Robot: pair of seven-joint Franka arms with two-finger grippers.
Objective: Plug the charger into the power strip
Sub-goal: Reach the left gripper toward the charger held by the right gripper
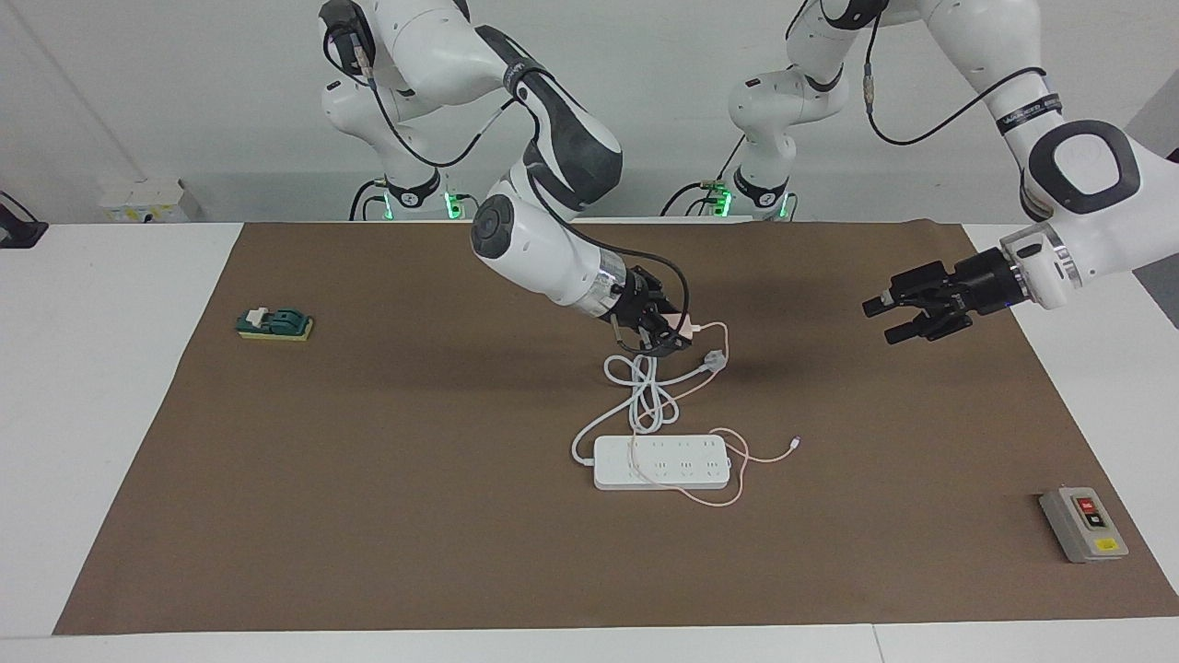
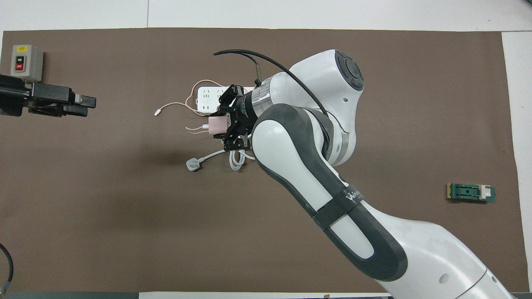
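Note:
My right gripper (image 1: 675, 330) (image 2: 219, 124) is shut on the charger (image 1: 684, 324) (image 2: 217, 124), a small pale pink cube held in the air over the coiled white cord. Its thin pink cable (image 1: 737, 465) (image 2: 174, 104) trails down across the power strip and ends in a tiny connector on the mat. The power strip (image 1: 661, 462) (image 2: 206, 99) lies flat and white in the middle of the mat, partly covered by my right wrist in the overhead view. My left gripper (image 1: 893, 319) (image 2: 85, 106) moves open through the air over the left arm's end of the table.
The strip's thick white cord (image 1: 645, 391) coils on the mat nearer to the robots, ending in a white three-pin plug (image 1: 714, 362) (image 2: 193, 164). A grey box with red and black buttons (image 1: 1084, 524) (image 2: 25, 61) and a green block (image 1: 274, 323) (image 2: 471, 192) sit at the table's two ends.

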